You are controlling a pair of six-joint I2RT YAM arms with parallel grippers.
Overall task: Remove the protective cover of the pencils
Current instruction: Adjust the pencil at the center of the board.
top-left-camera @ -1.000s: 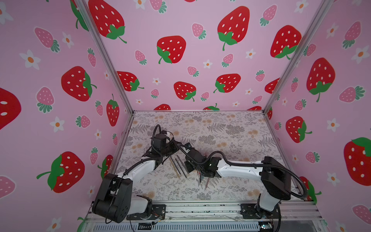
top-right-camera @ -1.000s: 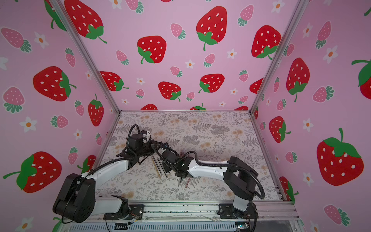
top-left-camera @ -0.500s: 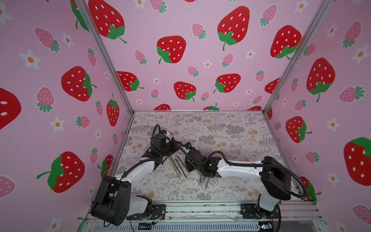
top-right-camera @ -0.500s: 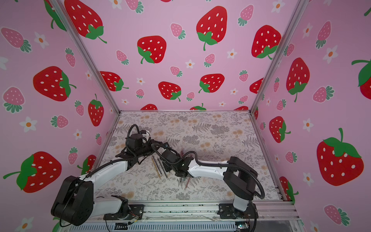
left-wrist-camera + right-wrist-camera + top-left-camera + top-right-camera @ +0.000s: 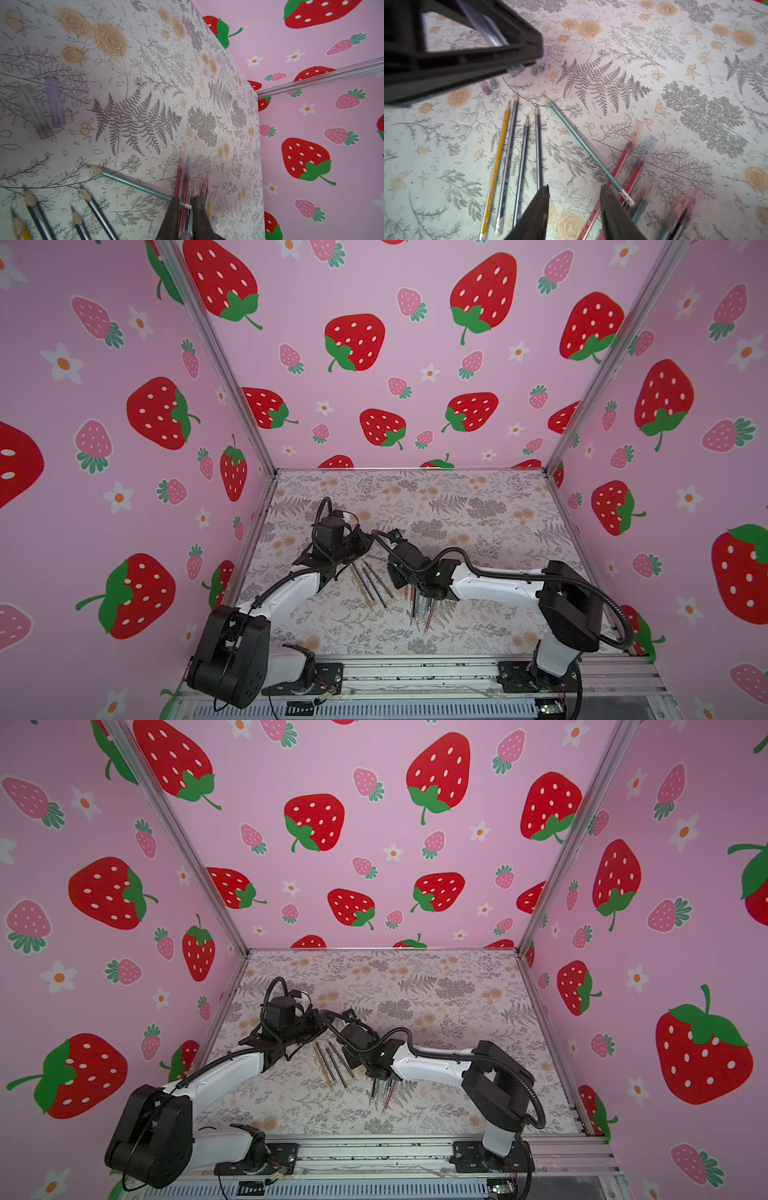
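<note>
Jaws of the right end effector [image 5: 575, 188] have parted since a second ago; both arms sit almost where they were. The jaws now stand about half apart and hold nothing, with bare bench [image 5: 675, 72] and part of a red pencil showing between them.

Pencils, placed from the right end effector:
- Four bare pencils [image 5: 521, 155], one yellow and three dark blue, fan out just beside one jaw. The nearest blue one runs up to that jaw's tip.
- Teal pencil [image 5: 587, 149] lies slantwise, eraser end just beside the other jaw. Whether they touch cannot be told.
- Capped bunch [image 5: 633, 166], red and blue among them, lies beyond the teal pencil, partly hidden by that jaw. In a top view the capped bunch [image 5: 419, 610] pokes out from under the right wrist.

Left end effector [image 5: 529, 62] hangs near the right end effector, past the pencil points. It is closed on a clear cover [image 5: 483, 27] whose end shows at the tips. Loose covers [image 5: 54, 101] lie on the bench, also past the pencil points.
</note>
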